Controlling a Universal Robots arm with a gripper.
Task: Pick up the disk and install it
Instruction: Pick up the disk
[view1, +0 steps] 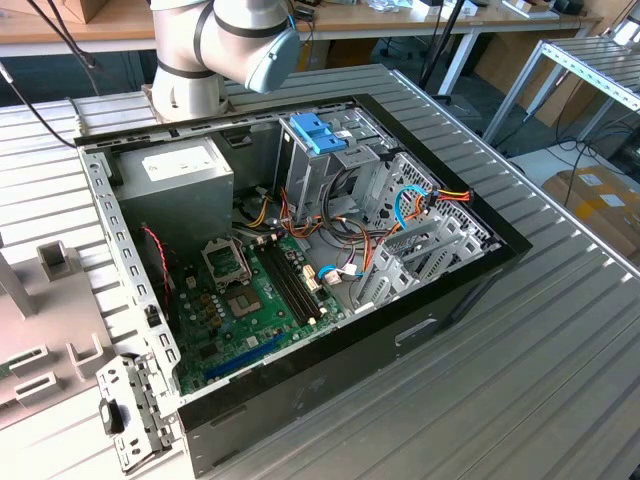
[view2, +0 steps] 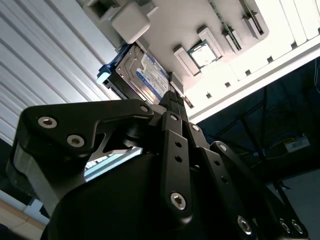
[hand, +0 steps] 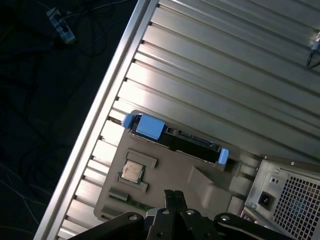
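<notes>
The disk (hand: 176, 140) stands on its edge in a slot of a grey holder (hand: 202, 182), with a blue tab at one end and a blue rail tip at the other. In the second wrist view the disk (view2: 144, 75) shows its silvery labelled face and blue rail. My gripper (hand: 173, 196) hangs apart from the disk, fingers pressed together with nothing between them. In the second wrist view the gripper (view2: 173, 98) points at the disk's near end.
A processor chip (hand: 132, 171) lies in the same holder. The open computer case (view1: 480, 275) sits mid-table, with a pale-blue latch (view1: 318, 130) on its drive cage and the arm's base (view1: 200, 60) behind. The ribbed table ends at an edge (hand: 100, 120).
</notes>
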